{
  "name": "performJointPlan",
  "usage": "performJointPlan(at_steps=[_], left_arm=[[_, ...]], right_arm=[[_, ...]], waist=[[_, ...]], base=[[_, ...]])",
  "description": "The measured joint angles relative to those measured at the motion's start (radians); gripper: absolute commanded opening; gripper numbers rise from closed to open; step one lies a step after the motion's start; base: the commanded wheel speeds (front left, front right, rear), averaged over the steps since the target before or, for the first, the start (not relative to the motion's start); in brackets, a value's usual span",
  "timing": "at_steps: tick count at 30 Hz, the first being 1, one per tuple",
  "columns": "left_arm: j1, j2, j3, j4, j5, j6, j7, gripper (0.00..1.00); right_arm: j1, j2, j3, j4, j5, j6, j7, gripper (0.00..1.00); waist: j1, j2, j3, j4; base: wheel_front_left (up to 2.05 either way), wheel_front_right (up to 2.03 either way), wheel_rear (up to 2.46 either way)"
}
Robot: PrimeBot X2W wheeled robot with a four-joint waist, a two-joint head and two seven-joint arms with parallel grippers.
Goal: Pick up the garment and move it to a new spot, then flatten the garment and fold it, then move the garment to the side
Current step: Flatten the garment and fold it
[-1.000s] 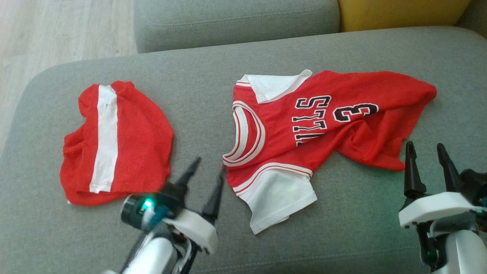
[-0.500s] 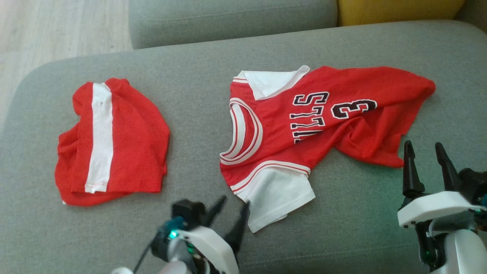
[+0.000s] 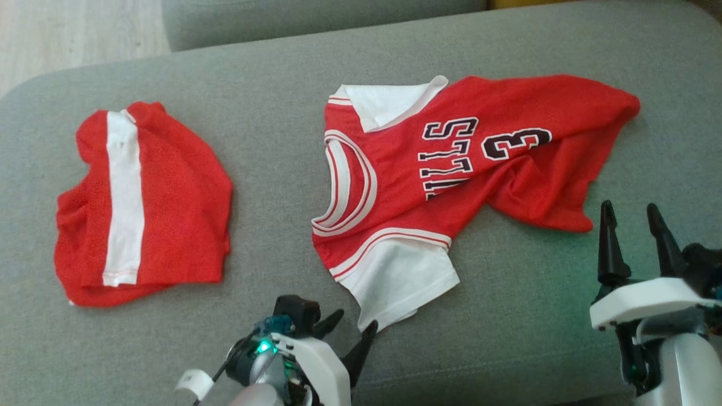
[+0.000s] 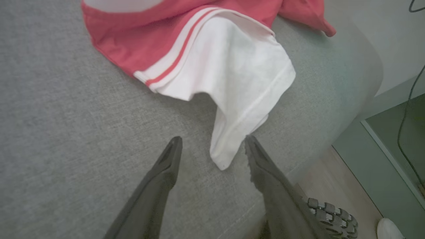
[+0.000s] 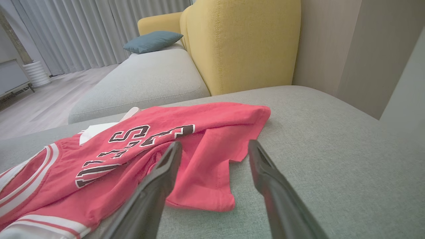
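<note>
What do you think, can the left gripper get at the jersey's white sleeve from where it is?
Probably yes. The left gripper is open, and in the left wrist view a loose corner of the white sleeve lies between its fingers on the sofa cushion, with nothing over it.

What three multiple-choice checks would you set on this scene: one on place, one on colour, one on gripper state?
1. Where does the striped red garment lie from the jersey? A on top of it; B to the robot's left; C on the floor.
2. The jersey's sleeve nearest the left gripper is: A black; B yellow; C white.
3. The left gripper's jaws are: A open; B shut on the sleeve; C shut on nothing.
Key: B, the head view shows bare sofa cushion between the two; C, the left wrist view shows it white; A, the sleeve's tip lies in the gap between them, not pinched.
</note>
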Motion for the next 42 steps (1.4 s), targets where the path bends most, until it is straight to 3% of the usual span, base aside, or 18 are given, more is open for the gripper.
performJointPlan(at_steps=[8, 9, 10, 20, 27, 42], left_arm=[[-0.039, -0.009, -0.022, 0.020, -0.002, -0.016, 0.007, 1.00], [-0.042, -0.010, -0.026, 0.023, -0.006, -0.021, 0.007, 0.44], [-0.045, -0.012, -0.026, 0.024, -0.012, -0.022, 0.007, 0.00], [-0.094, -0.007, 0.052, -0.022, -0.019, 0.001, -0.142, 0.00], [-0.095, 0.017, 0.134, -0.102, -0.030, 0.048, -0.233, 0.00], [-0.099, 0.022, 0.164, -0.152, -0.037, 0.072, -0.267, 0.00]], right_arm=[[-0.024, 0.000, -0.003, 0.006, 0.001, 0.000, -0.009, 1.00], [-0.027, 0.000, -0.004, 0.008, 0.001, 0.000, -0.010, 1.00], [-0.028, 0.000, -0.005, 0.011, 0.001, 0.000, -0.011, 1.00], [-0.029, 0.000, -0.031, 0.100, 0.031, 0.000, 0.039, 1.00], [-0.071, 0.000, -0.061, 0.229, 0.124, 0.000, 0.072, 1.00], [-0.195, 0.000, -0.106, 0.486, 0.126, 0.000, 0.082, 1.00]], waist=[[0.0000, 0.0000, 0.035, -0.019], [0.0000, 0.0000, 0.037, -0.021], [0.0000, 0.0000, 0.038, -0.022], [0.0000, 0.0000, 0.025, -0.001], [0.0000, 0.0000, 0.016, 0.027], [0.0000, 0.0000, 0.040, 0.068]], base=[[0.00, 0.00, 0.00], [0.00, 0.00, 0.00], [0.00, 0.00, 0.00], [0.00, 0.00, 0.00], [0.00, 0.00, 0.00], [0.00, 0.00, 0.00]])
